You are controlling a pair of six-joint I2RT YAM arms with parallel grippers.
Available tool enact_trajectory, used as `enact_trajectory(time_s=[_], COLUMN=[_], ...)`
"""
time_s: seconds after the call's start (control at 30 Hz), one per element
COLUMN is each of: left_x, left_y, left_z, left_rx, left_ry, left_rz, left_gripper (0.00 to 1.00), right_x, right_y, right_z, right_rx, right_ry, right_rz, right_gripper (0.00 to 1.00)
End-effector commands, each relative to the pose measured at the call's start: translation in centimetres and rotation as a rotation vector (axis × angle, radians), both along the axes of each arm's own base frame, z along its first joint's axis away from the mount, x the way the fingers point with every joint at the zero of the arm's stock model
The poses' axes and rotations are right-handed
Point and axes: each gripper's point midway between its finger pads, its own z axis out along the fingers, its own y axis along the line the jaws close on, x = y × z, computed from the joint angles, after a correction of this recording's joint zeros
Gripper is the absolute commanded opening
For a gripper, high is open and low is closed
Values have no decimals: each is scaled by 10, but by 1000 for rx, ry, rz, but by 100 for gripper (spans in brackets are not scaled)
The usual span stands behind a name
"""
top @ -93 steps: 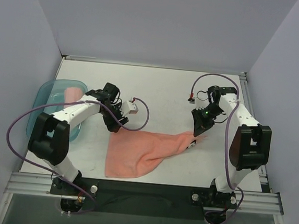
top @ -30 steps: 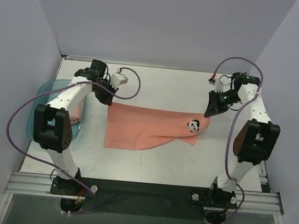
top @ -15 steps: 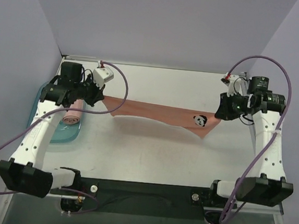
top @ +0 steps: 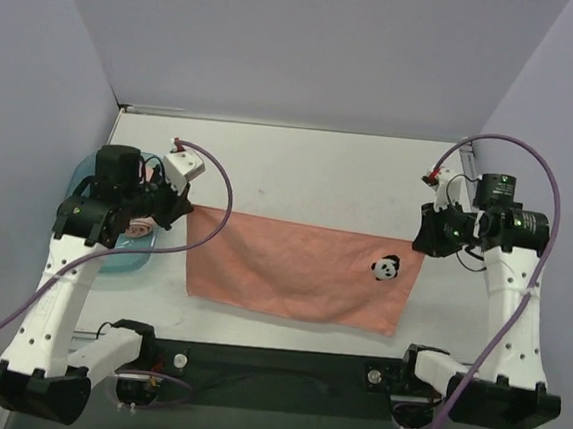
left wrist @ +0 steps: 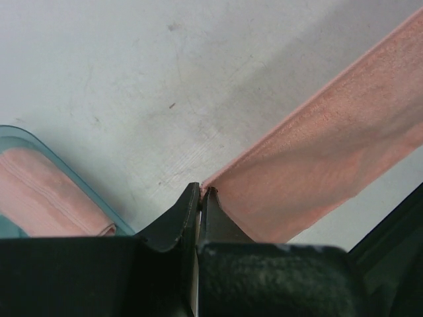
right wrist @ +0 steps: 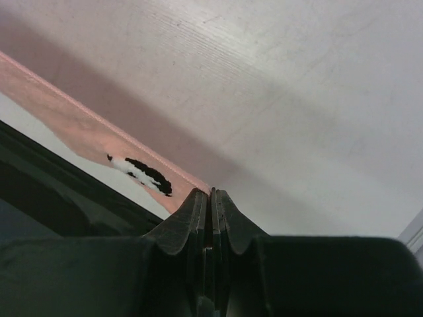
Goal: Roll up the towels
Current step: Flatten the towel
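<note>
The pink towel (top: 297,271) hangs spread as a flat sheet between the two arms, over the near half of the table (top: 310,171). The left gripper (left wrist: 200,193) is closed tight on its upper left corner. The right gripper (right wrist: 210,193) is clamped the same way on the upper right corner, near the panda patch (top: 386,268). A rolled towel (top: 143,226) lies in the teal tray (top: 127,258) at the table's left edge.
</note>
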Motion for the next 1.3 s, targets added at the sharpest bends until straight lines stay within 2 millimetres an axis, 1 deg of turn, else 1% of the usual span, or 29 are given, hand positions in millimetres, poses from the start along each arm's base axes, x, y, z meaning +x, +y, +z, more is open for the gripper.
enact_trajectory(time_s=[0.0,0.03,0.1,0.23,0.27,0.3,0.33,0.4,0.43,0.47,0.5,0.57,0.6,0.63,0.7,0.8,0.87,0.9,0.93,0.97,1.0,1.03,1.07,1.1,1.13,1.17,1.2,1.23,1.27], left_x=[24,37,48,91,99,113,121,144,152,158,172,183,188,195,200,209,214,214,214,212,207,204,198,185,177,169,152,142,131], left_y=[5,4,5,5,5,3,1,-4,-5,-6,-8,-10,-9,-10,-11,-10,-6,-6,-5,-9,-10,-12,-17,-18,-19,-19,-18,-19,-19], left_z=[-47,-61,-85,-135,-143,-141,-162,-163,-181,-185,-192,-199,-210,-210,-221,-225,-228,-226,-223,-216,-209,-189,-179,-159,-150,-142,-131,-127,-125], left_rx=[27,36,54,102,113,112,132,127,140,142,147,149,159,159,167,178,198,203,203,184,178,160,129,116,106,98,92,88,85], left_ry=[164,195,237,310,321,306,355,351,393,400,406,413,433,424,441,435,428,432,433,435,444,413,412,392,386,379,373,375,385], left_rz=[71,85,107,159,170,173,173,178,178,182,186,188,192,194,192,202,213,216,211,187,172,162,135,119,105,96,78,63,45], left_gripper=[0,0,0,0,0,0,0,0,0,0,0,0,0,0,0,0,0,6,20,32,39,44,51,59,61,72,73,73,73], right_x=[41,54,79,136,148,159,174,190,195,208,213,229,232,235,241,244,244,244,245,244,244,241,232,227,219,201,190,178,154], right_y=[-16,-16,-12,-15,-16,-17,-17,-19,-19,-21,-21,-25,-25,-27,-30,-33,-35,-36,-37,-38,-40,-41,-41,-37,-36,-32,-29,-21,-16], right_z=[-47,-62,-75,-117,-123,-142,-141,-152,-168,-166,-181,-183,-193,-196,-205,-209,-209,-207,-199,-194,-178,-169,-160,-139,-130,-128,-111,-108,-115], right_rx=[-65,-60,-72,-107,-108,-112,-114,-116,-125,-133,-138,-148,-147,-152,-165,-180,-191,-194,-200,-203,-196,-190,-182,-156,-143,-129,-116,-83,-66], right_ry=[112,160,157,213,212,256,241,255,290,268,297,284,306,310,321,325,326,323,309,304,275,265,277,249,248,289,268,287,358], right_rz=[-8,-4,11,17,6,2,-5,-21,-18,-24,-28,-49,-60,-69,-83,-91,-101,-107,-116,-122,-132,-132,-131,-122,-117,-99,-94,-72,-62], right_gripper=[0,0,0,0,0,0,0,0,0,0,0,0,0,0,0,4,23,33,48,54,58,65,66,67,68,68,69,72,71])
